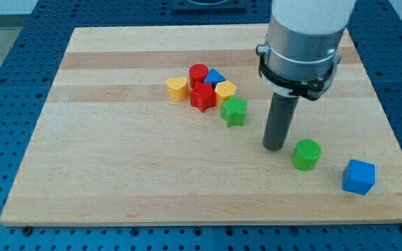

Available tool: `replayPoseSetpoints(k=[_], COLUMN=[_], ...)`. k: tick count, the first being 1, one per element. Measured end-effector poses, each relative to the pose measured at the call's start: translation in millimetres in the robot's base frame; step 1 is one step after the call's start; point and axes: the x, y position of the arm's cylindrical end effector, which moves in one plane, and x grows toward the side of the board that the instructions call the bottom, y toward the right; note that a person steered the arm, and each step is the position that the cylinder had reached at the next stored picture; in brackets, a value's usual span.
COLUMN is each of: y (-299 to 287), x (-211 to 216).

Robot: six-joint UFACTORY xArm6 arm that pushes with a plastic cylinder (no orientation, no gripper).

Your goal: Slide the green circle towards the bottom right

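Note:
The green circle (pixel 306 154) is a short green cylinder on the wooden board (pixel 117 174), at the view's lower right. My tip (pixel 275 148) rests on the board just to the view's left of the green circle, a small gap apart from it. A blue cube (pixel 359 176) lies further to the view's lower right of the green circle.
A cluster sits near the board's middle: a yellow heart (pixel 177 88), a red cylinder (pixel 198 73), a red star (pixel 202 97), a blue block (pixel 216 77), a yellow block (pixel 225 90) and a green star (pixel 234 111). The arm's wide grey body (pixel 302 42) rises above the rod.

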Motion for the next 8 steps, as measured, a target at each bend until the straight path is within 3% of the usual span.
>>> replayPoseSetpoints(k=[5,8], y=[66.2,28.3], x=[32.3,35.1])
